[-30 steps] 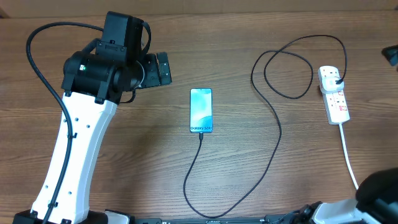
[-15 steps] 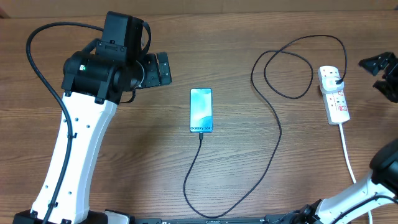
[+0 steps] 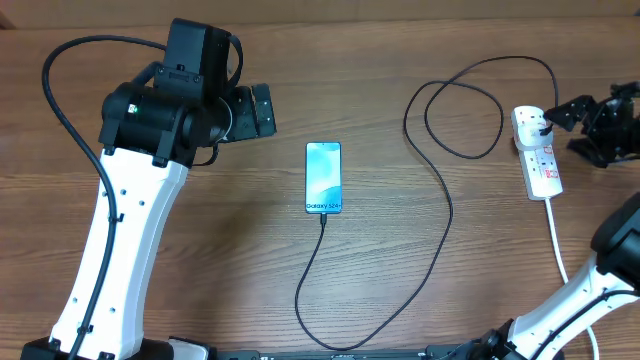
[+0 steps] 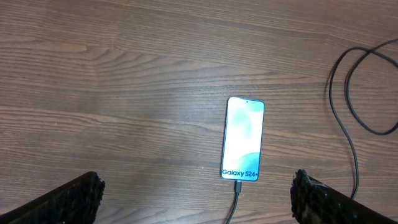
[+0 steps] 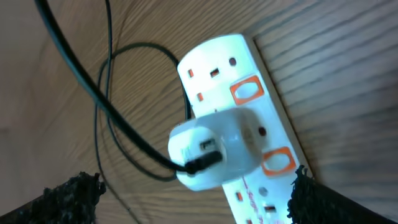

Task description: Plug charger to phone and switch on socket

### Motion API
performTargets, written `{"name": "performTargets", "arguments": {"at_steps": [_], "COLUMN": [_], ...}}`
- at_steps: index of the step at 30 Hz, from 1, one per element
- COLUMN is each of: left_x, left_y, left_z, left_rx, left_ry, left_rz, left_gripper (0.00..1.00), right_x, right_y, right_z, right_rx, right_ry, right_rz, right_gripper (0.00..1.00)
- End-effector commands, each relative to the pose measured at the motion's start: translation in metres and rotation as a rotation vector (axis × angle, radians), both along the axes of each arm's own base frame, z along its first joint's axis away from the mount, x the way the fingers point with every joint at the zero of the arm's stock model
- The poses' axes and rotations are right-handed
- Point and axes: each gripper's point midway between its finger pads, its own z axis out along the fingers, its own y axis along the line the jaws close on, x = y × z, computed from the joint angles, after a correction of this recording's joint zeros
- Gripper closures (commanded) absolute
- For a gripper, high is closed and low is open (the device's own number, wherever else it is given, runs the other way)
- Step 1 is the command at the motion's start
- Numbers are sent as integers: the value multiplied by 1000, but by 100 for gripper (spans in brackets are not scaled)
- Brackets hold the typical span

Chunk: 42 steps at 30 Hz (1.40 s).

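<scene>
Since the earlier frames the right arm has come in from the worktop's right edge, and the right fingers (image 3: pixel 572 110) now stand just beside the far end of the socket (image 3: pixel 545 170); nothing else appears to have shifted. These fingers are spread fully apart and hold nothing. In the right wrist view they flank the strip without visible contact. The left fingers (image 4: pixel 68 200) are likewise wide open and empty, hovering over the worktop (image 3: pixel 240 260) to the left of the phone (image 3: pixel 323 177). The phone lies flat and face up near the centre, screen lit. The charger (image 3: pixel 445 215) runs as a thin black cable from the phone's lower edge, loops across the worktop, and ends at a white adapter (image 5: pixel 217 146) seated in the socket. Its plug tip (image 4: pixel 237 185) sits against the phone's port and appears inserted, so the connection step is judged complete, though how deeply it is seated cannot be confirmed. The red-marked switches (image 5: pixel 247 89) are in view, but their position cannot be read. What remains, on this evidence, is pressing the switch serving the occupied outlet, and the right arm looks placed for it.
</scene>
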Motion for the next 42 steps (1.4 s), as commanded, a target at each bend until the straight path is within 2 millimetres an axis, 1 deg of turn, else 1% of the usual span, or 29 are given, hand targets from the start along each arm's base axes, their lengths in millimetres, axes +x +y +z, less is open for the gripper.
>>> {"name": "performTargets", "arguments": {"at_steps": [1, 5, 16, 22, 25, 28, 36, 42], "left_x": [1, 1, 1, 1, 1, 1, 1, 1], "left_y": [5, 5, 5, 5, 5, 5, 5, 5], "left_z": [-4, -4, -4, -4, -4, -4, -4, -4], "left_rx": [25, 25, 25, 25, 25, 25, 25, 25], "left_ry": [8, 8, 8, 8, 8, 8, 8, 8], "left_rz": [4, 4, 4, 4, 4, 4, 4, 4], "left_gripper": [0, 0, 0, 0, 0, 0, 0, 0], "right_x": [0, 2, 3, 8, 11, 11, 11, 15], "right_y": [8, 12, 14, 24, 30, 26, 26, 23], "right_z": [-15, -25, -26, -27, -34, -45, -46, -44], "right_rx": [-26, -29, -32, -36, -52, -86, -90, -104], "right_ry": [19, 24, 20, 15, 12, 54, 57, 34], "right_rz": [24, 18, 23, 49, 63, 18, 19, 18], "right_gripper": [0, 0, 0, 0, 0, 0, 0, 0]}}
